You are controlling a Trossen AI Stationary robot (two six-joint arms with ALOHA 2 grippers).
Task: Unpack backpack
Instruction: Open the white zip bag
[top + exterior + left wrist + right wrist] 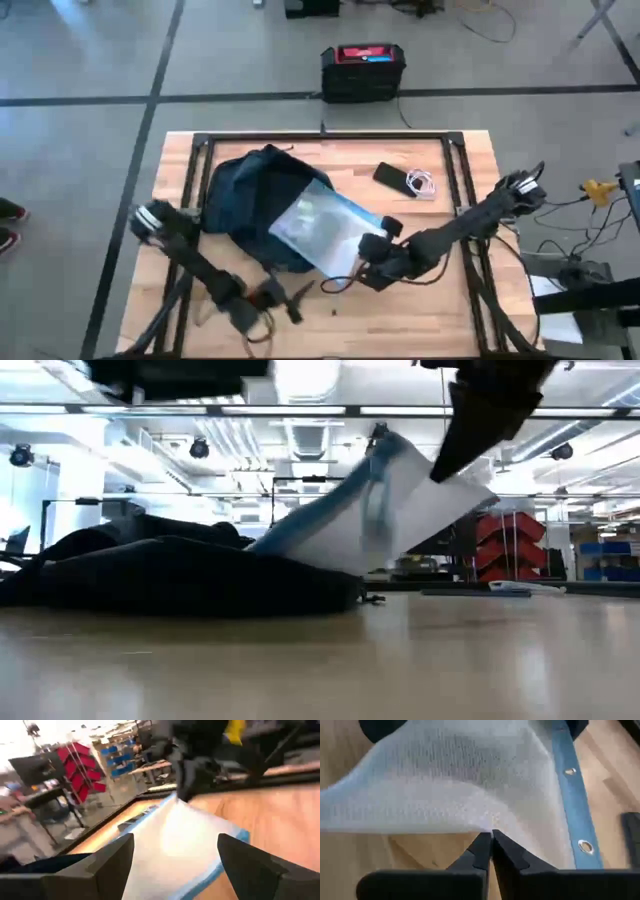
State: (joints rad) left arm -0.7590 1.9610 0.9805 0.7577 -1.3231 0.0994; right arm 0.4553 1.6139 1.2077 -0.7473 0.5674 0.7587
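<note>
Raised above the table, right gripper (491, 842) apparently pinches mesh pouch (322, 225).

Wooden table (420, 320) with black metal frame (330, 137) along its edges. Black phone (393, 178) lying flat near the far side, white coiled cable (421, 183) touching it. Small dark cable bit (336, 286) on the wood near the front. On the grey floor beyond the table: rigid black box with red top (363, 70). 2 red-and-black shoes (8, 225) at the left edge. Yellow connector (599, 188) off the right side. Red bins (510, 543) in the room behind.
</note>
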